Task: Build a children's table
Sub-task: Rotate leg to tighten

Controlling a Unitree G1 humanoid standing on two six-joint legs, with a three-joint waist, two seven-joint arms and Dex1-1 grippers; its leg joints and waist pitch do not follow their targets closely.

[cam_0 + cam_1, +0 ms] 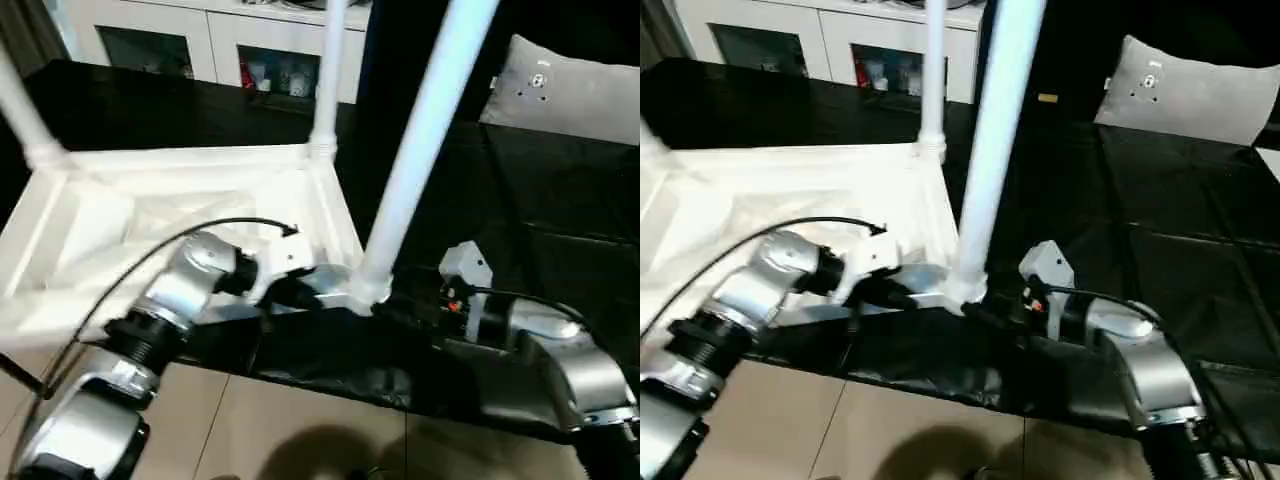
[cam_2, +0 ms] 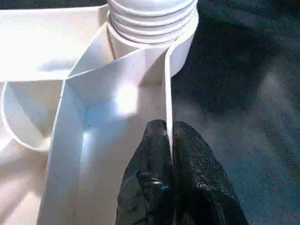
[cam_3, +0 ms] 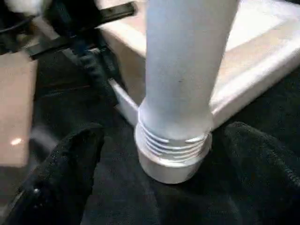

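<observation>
Now, counted at the work surface:
Table top: one white plastic rectangular top [image 1: 190,215] lies upside down, ribbed underside up, on a black cloth-covered surface [image 1: 560,190], left of centre.
Legs: three long white tapered tubular legs are visible, all upright in corner sockets: the near-right leg [image 1: 425,140], the far-right leg [image 1: 328,75] and the far-left leg [image 1: 22,105].
Near-right socket: one round corner socket [image 3: 171,157] holds the near-right leg; a band of ridges shows where leg meets socket.
Left gripper: the left gripper [image 2: 169,145], two black fingers, is clenched on the thin side wall [image 2: 168,93] of the top just beside the near-right socket, one finger on each face of the wall.
Right gripper: the right gripper [image 3: 161,154] is released, its two black fingers [image 3: 70,164] spread wide on either side of the near-right socket and apart from it, low over the black cloth.
Arms: two silver forearms, the left [image 1: 175,290] reaching over the top's near edge, the right [image 1: 545,340] lying across the cloth from the right.
Background: one white cabinet with glass doors [image 1: 215,40] at the far left; one grey-white pillow [image 1: 560,90] at the far right.
Floor: beige tiles [image 1: 300,430] along the near edge.
</observation>
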